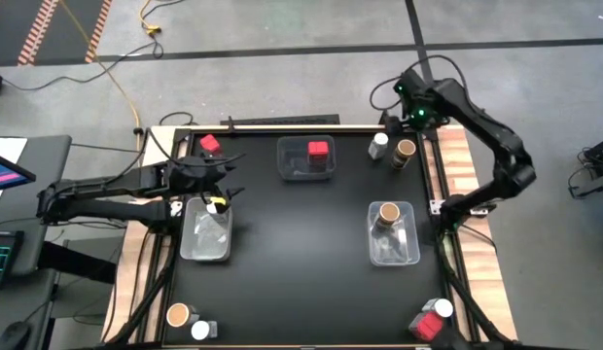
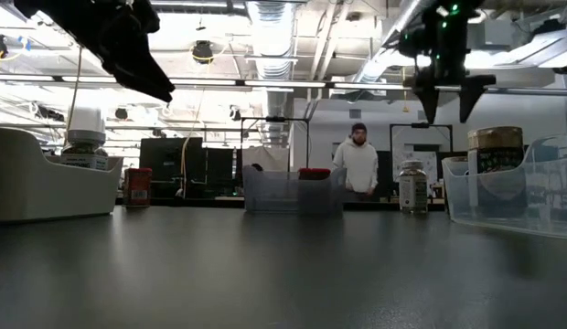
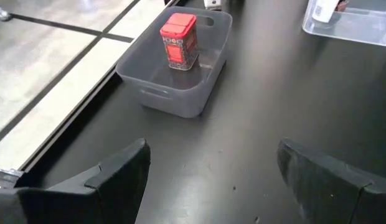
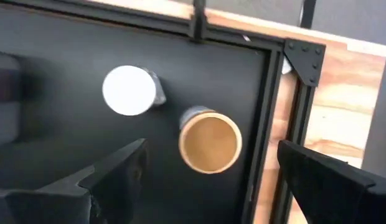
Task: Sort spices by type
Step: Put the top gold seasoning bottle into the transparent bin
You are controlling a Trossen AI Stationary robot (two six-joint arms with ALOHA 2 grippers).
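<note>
My left gripper (image 1: 222,185) (image 3: 208,165) is open and empty, above the far end of the clear left bin (image 1: 205,233). My right gripper (image 1: 410,115) (image 4: 208,158) is open and empty, high above a tan-lidded jar (image 4: 209,142) and a white-capped jar (image 4: 129,91) that stand at the table's far right. A red square-topped tin (image 3: 178,39) stands in the far middle bin (image 1: 306,160). Another red tin (image 1: 210,144) stands at the far left. A tan-lidded jar (image 1: 387,214) stands in the right bin (image 1: 393,238).
A tan-lidded jar (image 1: 178,314) and a white-capped jar (image 1: 200,331) stand at the near left corner. A red tin (image 1: 425,326) and a white-capped jar (image 1: 443,309) stand at the near right. A white-capped jar (image 2: 85,137) shows over the left bin's rim. A person (image 2: 357,160) stands far behind the table.
</note>
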